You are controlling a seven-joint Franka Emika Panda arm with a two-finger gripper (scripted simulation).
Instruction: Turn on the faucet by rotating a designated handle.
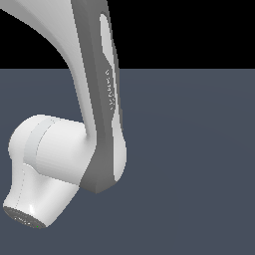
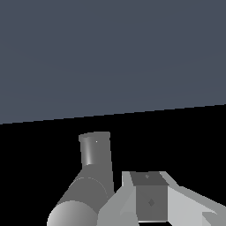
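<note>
Beside the fingers [image 2: 150, 201], the faucet [image 2: 90, 176] lies close; open floor [image 2: 110, 53] beyond.

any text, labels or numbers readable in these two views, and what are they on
Nothing can be read.
Robot arm: a vertical line of small pale marks on its grey panel in the exterior view, too small and blurred to read.
Wrist view: no text on the grey faucet or the gripper finger.

Soft, even light is falling on the big white and grey robot arm [image 1: 94, 124], leaving one tiny shine near its rounded end. The smooth grey metal tube [image 2: 90, 176] is glowing gently. Nothing is looking blurry; edges are looking slightly jagged.
</note>
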